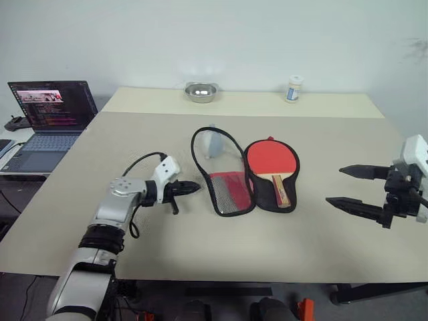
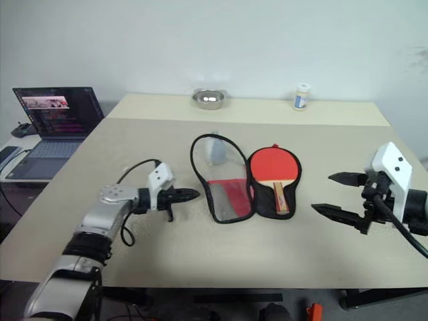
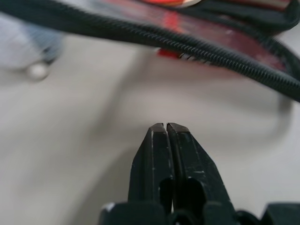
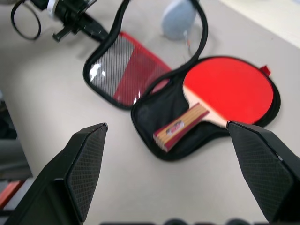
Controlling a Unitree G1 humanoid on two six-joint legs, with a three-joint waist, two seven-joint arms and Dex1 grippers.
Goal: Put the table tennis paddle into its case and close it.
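While the case point(image 1: 244, 175) lies unzipped and spread flat mid-table, the table tennis paddle point(image 1: 272, 162) sits inside its right-hand half, red face up, handle pointing toward the robot. The case's left half is folded out beside it, red with black mesh showing, its upper rim standing up as an open zip loop. Left gripper point(image 1: 194, 188) has its fingers pressed together on nothing, tips just short of the case's left edge, apart from the zip. Right gripper point(image 1: 341, 186) hovers well to the right of the case, fingers spread wide, empty. Steel bowl point(image 1: 201, 91) and small white bottle point(image 1: 293, 88) stand near the far edge; laptop point(image 1: 50, 122) sits open off to the left.
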